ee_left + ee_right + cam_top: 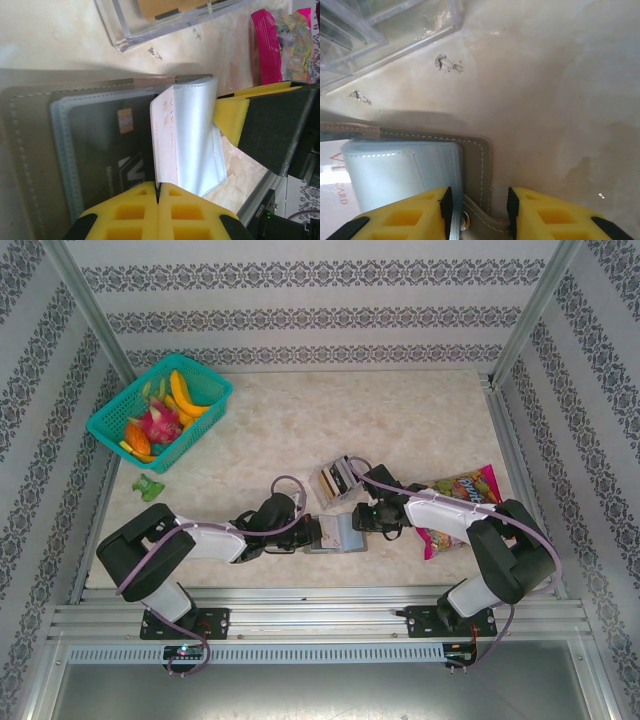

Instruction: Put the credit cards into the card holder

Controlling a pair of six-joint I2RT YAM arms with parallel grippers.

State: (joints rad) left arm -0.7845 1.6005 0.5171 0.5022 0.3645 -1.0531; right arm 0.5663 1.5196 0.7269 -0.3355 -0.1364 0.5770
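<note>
The card holder lies open on the table between the arms, its clear sleeves facing up. A dark credit card sits in one clear sleeve. A pale credit card with red lettering stands against a raised clear sleeve. My left gripper is shut on that card's near edge. My right gripper has its jaws part open around the holder's right edge, with the snap tab between them. A tan card with a black stripe lies in the clear tray.
The clear tray sits just behind the holder. A colourful candy bag lies to the right under the right arm. A green basket of toy fruit stands at the back left, with a small green toy near it.
</note>
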